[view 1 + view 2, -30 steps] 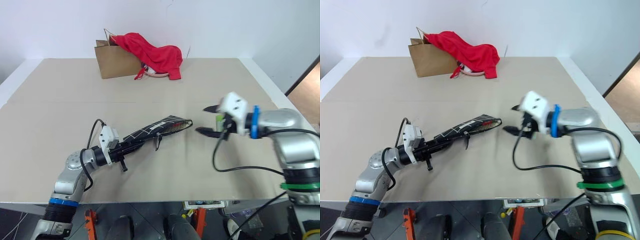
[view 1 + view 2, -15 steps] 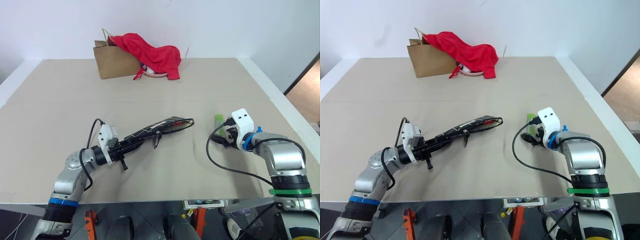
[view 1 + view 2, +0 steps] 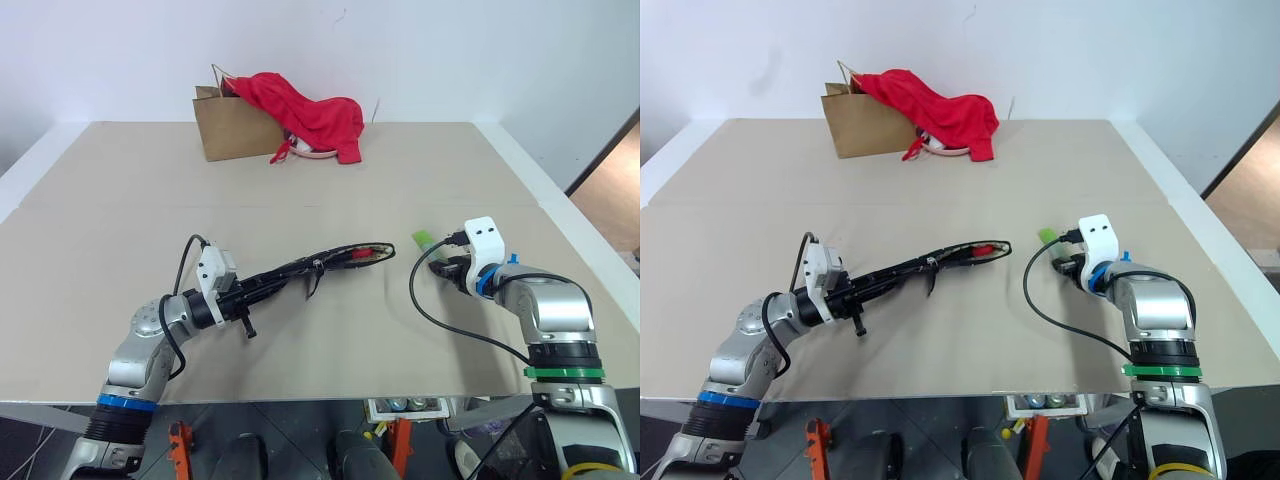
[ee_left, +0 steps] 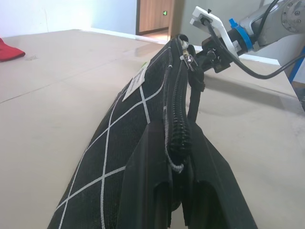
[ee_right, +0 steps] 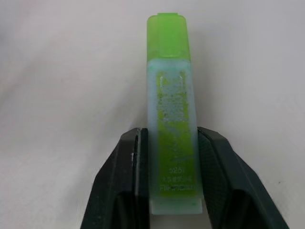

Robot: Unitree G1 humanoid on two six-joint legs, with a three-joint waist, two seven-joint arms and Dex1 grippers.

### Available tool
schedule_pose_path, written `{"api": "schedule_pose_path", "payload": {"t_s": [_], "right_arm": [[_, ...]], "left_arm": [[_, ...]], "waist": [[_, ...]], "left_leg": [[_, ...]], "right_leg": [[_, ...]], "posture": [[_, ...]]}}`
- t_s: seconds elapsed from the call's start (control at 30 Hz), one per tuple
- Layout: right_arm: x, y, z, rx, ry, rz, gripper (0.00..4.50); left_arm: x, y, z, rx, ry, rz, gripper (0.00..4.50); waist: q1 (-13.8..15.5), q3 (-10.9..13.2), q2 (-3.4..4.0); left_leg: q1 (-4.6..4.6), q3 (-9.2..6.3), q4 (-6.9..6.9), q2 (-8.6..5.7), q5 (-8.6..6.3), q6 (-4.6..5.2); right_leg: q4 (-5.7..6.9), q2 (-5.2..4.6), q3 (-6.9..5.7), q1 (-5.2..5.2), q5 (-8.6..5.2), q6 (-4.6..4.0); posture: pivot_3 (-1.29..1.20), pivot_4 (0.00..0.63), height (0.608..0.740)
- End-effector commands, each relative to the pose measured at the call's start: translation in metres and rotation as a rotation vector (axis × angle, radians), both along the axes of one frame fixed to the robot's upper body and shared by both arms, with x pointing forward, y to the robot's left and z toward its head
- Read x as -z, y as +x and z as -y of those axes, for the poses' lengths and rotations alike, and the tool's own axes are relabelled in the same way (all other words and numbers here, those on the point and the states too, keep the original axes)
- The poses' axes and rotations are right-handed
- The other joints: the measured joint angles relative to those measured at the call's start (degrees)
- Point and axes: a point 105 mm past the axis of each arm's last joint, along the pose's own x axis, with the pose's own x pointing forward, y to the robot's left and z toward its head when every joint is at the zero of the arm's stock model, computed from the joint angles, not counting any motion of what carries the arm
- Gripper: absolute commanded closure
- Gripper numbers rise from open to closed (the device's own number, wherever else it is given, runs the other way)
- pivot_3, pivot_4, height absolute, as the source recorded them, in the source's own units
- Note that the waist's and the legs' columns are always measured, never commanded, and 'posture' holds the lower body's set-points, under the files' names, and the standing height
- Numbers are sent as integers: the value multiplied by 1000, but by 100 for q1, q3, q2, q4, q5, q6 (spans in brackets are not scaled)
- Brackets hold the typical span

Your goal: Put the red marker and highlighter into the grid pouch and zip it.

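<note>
left gripper (image 4: 176,191): clamped on the near end of the grid pouch (image 3: 300,268), holding it off the table (image 3: 120,220) so its mouth faces the highlighter.
right gripper (image 5: 169,157): fingers pressed on both sides of the highlighter (image 5: 170,114), just right of the pouch mouth.
red marker (image 3: 372,252): red tip shows inside the pouch mouth.
pouch: limp black fabric, white grid, coiled zipper unzipped.
highlighter: flat translucent green plastic, brighter cap.
far behind the pouch: stiff brown paper bag (image 3: 232,125), draped red cloth (image 3: 305,108).

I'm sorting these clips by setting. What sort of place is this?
Probably a robot lab or test room, not a home: a big bare table topped with plain board against a blank white wall, a wooden door beyond, and staged props such as a brown paper bag.
</note>
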Motion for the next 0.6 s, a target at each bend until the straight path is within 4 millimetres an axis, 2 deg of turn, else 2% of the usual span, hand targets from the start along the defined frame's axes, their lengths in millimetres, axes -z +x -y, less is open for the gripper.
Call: {"api": "schedule_pose_path", "payload": {"t_s": [0.03,0.2,0.3,0.47,0.6], "right_arm": [[-9,-4,7,-1,-10,29,3468],[-67,-6,-12,-222,-136,311,3468],[-96,-29,-27,-452,-228,407,3468],[-112,-74,-46,-782,-328,363,3468],[-107,-91,-59,-914,-367,308,3468]], "left_arm": [[-14,-2,2,13,-15,55,4500],[-13,-2,2,18,-13,52,4500],[-13,-2,2,20,-10,50,4500],[-12,-2,2,24,-9,49,4500],[-12,-2,3,27,-10,49,4500]], "waist": [[0,0,0],[-3,13,25],[-1,14,29],[-4,14,23],[-6,15,26]], "left_leg": [[-3,-1,-1,0,-3,0],[-33,-8,-10,1,-11,2],[-59,-7,-12,2,-11,2],[-56,-21,-11,5,-20,13],[-54,-16,-7,6,-20,13]], "right_leg": [[0,0,-1,-3,7,17],[1,6,-8,-34,5,22],[3,7,-7,-61,5,24],[2,9,-19,-54,-7,22],[3,7,-17,-54,-2,18]], "posture": [[0,150,740],[0,150,740],[0,150,740],[0,150,740],[0,150,740]]}}
